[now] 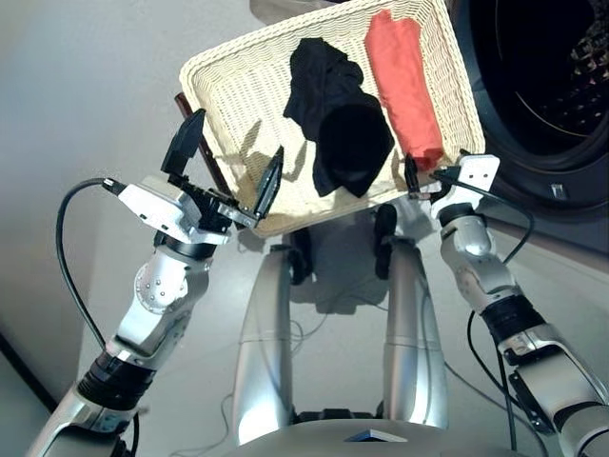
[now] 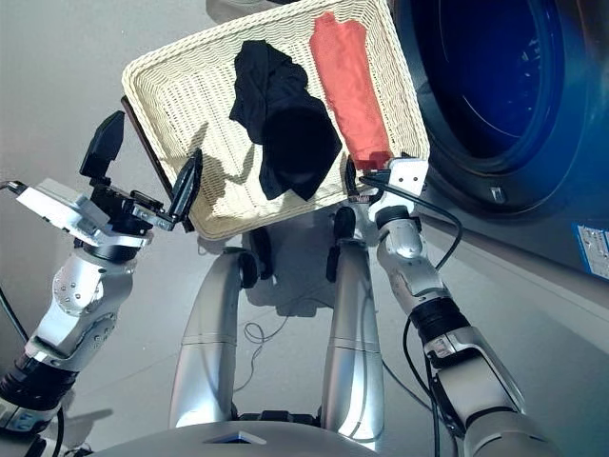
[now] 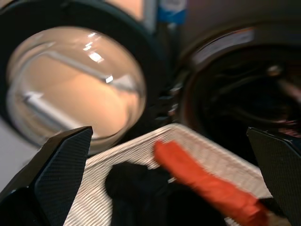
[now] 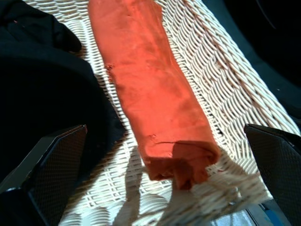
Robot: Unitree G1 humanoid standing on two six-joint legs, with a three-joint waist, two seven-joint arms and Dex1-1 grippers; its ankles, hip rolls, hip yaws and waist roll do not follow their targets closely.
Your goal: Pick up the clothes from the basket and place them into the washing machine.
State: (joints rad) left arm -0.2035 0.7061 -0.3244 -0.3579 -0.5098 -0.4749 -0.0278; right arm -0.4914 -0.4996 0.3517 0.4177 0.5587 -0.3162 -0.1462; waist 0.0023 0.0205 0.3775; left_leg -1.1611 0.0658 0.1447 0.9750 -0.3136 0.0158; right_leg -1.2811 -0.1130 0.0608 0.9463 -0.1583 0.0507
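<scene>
The cream wicker basket (image 1: 238,76) lies ahead of me with its right end by the washing machine (image 1: 547,105), whose dark drum hole stands open. A black garment (image 1: 338,119) is heaped in the basket's middle. A coral red garment (image 1: 404,81), rolled long, lies along the right side. My left gripper (image 1: 228,162) hangs open over the basket's near left corner, holding nothing. My right gripper (image 1: 426,174) is open at the near rim, just short of the red roll's end (image 4: 178,165). The left wrist view shows the glass porthole door (image 3: 70,89) swung open.
A dark brown edge (image 1: 193,129) of whatever carries the basket sticks out under its left side. Black cables run from both wrists and loop on the grey floor (image 1: 86,114). A blue sticker (image 2: 592,238) marks the washer's front low on the right.
</scene>
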